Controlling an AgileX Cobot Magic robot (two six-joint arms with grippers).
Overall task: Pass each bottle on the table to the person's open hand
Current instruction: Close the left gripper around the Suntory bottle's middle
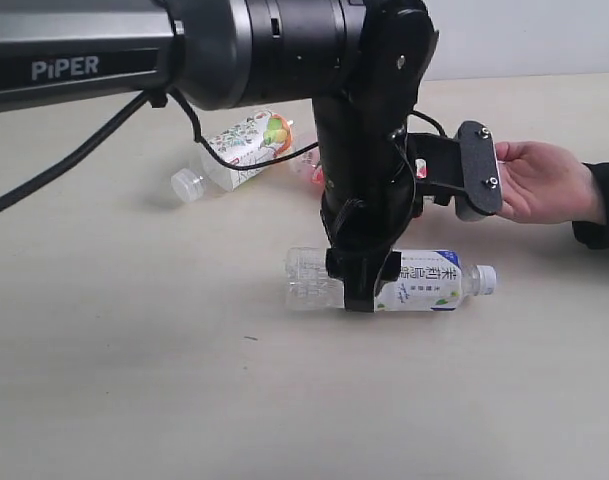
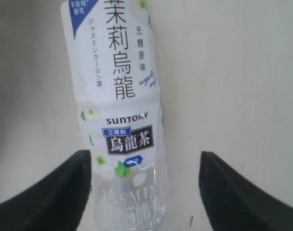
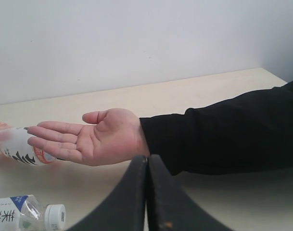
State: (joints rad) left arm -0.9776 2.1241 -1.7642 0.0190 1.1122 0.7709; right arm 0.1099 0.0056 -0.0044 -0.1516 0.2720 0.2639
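Soft, even light is falling on the table [image 1: 134,400], leaving only faint shadows under the bottle [image 1: 429,282] and hand [image 3: 95,139]. The left wrist view is looking washed out, slightly blurring the label [image 2: 112,62].
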